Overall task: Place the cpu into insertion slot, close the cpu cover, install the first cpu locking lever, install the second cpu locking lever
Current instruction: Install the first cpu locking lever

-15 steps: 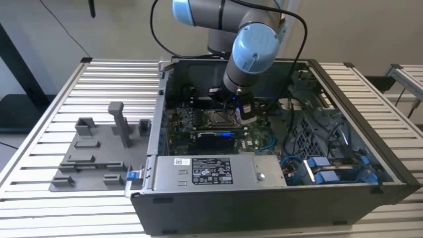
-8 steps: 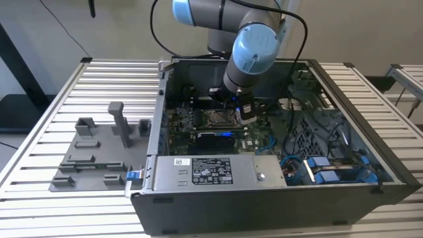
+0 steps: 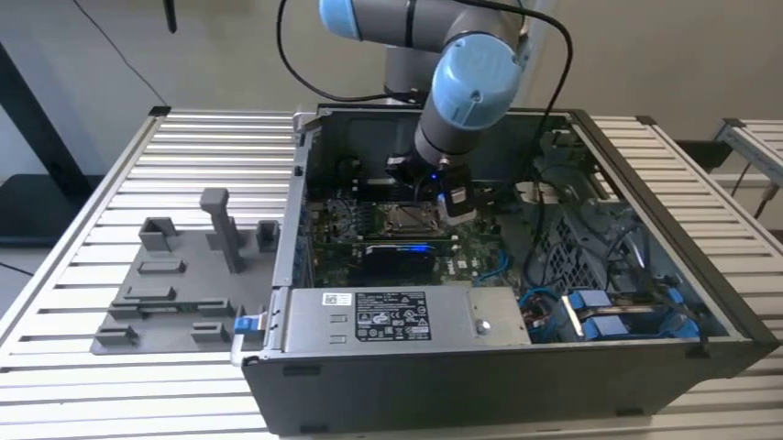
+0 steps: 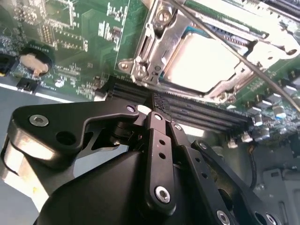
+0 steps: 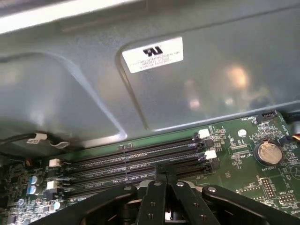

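One pincer [image 4: 155,110] does the work here. In both wrist views its two black fingers meet at their tips, so it is closed, and nothing shows between them. In the first wrist view the pincer [image 5: 165,169] hangs just above the long black memory slots [image 5: 140,159], and its closed tips point across them.

In the second wrist view the cpu [image 4: 201,65] lies up and to the right of the fingertips, in the upper middle of the frame, on the far side of the memory slots [image 4: 197,112]. It sits flat in the slot [image 4: 140,70]. The silver cover [image 4: 161,33] frames its pale top and appears to lie down over its edges. A thin lever [image 4: 243,58] runs on a slant from the top centre of the frame to the right edge, crossing over the cpu's far corner. It looks unlatched, though where it ends cannot be told. Its long axis lies roughly along the memory slots, crosswise to the way the pincer points.

In the exterior view the pincer [image 3: 453,203] stands just behind the slot [image 3: 404,218], low inside the open case [image 3: 490,367], which rests on the slatted bench [image 3: 110,183].
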Robot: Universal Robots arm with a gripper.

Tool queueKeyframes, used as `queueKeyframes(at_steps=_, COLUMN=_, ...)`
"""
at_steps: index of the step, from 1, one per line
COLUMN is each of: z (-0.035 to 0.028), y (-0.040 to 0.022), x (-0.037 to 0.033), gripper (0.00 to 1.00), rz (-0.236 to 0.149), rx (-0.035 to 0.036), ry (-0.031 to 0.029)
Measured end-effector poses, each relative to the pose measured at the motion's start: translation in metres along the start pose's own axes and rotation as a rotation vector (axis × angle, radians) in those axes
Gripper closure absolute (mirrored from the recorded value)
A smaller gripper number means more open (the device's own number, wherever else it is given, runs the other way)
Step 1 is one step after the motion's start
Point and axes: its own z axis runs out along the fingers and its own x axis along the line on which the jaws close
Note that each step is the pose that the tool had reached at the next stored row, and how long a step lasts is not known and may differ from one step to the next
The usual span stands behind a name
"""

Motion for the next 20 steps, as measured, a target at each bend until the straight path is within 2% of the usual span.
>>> queueKeyframes(at_steps=7, z=-0.0189, y=0.0103, x=0.0033, gripper=0.89, rz=0.001, rx=0.0010, ry=0.0008)
queueKeyframes(at_steps=8, z=-0.0197, y=0.0106, x=0.0037, gripper=0.89, rz=0.001, rx=0.0041, ry=0.0001)
queueKeyframes(at_steps=9, z=-0.0199, y=0.0105, x=0.0039, gripper=0.89, rz=0.001, rx=0.0104, ry=-0.0014)
queueKeyframes(at_steps=11, z=-0.0203, y=0.0103, x=0.0042, gripper=0.89, rz=0.001, rx=0.0299, ry=-0.0060)
queueKeyframes(at_steps=12, z=-0.0203, y=0.0101, x=0.0042, gripper=0.89, rz=0.001, rx=0.0430, ry=-0.0091)
queueKeyframes(at_steps=16, z=-0.0204, y=0.0099, x=0.0042, gripper=0.89, rz=0.003, rx=0.1130, ry=-0.0256)
queueKeyframes(at_steps=17, z=-0.0204, y=0.0100, x=0.0042, gripper=0.89, rz=0.003, rx=0.1272, ry=-0.0290)
queueKeyframes(at_steps=18, z=-0.0206, y=0.0101, x=0.0043, gripper=0.89, rz=0.004, rx=0.1380, ry=-0.0315)
queueKeyframes(at_steps=20, z=-0.0235, y=0.0116, x=0.0049, gripper=0.89, rz=0.004, rx=0.1431, ry=-0.0325)
